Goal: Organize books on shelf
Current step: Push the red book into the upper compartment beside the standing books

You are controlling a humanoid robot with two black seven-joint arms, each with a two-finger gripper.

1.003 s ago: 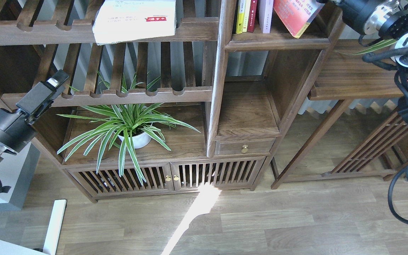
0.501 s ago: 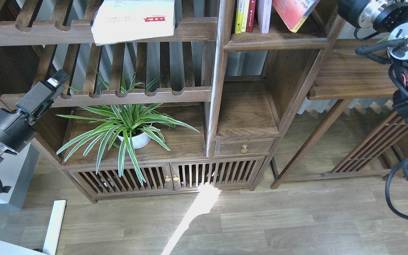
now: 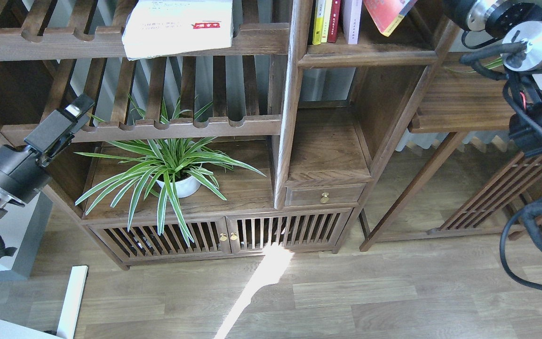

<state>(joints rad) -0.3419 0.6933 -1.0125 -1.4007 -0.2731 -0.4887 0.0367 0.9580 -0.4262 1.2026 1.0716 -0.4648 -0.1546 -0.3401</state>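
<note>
Floor: wood planks [image 3: 393, 301] with one bright strip of sunlight in front of the cabinet.
Shelf: the narrow dark compartment [image 3: 370, 51] sits at the top, right of the centre post, with a flat plank floor.
Books: you see a yellow book [image 3: 319, 21], a dark red book [image 3: 334, 20] and a pale book [image 3: 351, 19] standing upright together in the shelf; a red-orange book [image 3: 386, 16] is tilted to their right, its lower corner above the plank.
White book: the thick one with red label [image 3: 177, 28] lies flat on the slatted rack [image 3: 40, 44], upper left, well apart from the shelf.
Plant: a green plant in a white pot [image 3: 184, 186] stands on the wide plank below.
Left gripper: it [image 3: 61, 127] points up toward the lower rack rail; you cannot tell how the fingers stand, and nothing is seen in it.
Right gripper: the arm [image 3: 530, 42] goes out of the top edge near the red-orange book; its far end is out of the picture.
</note>
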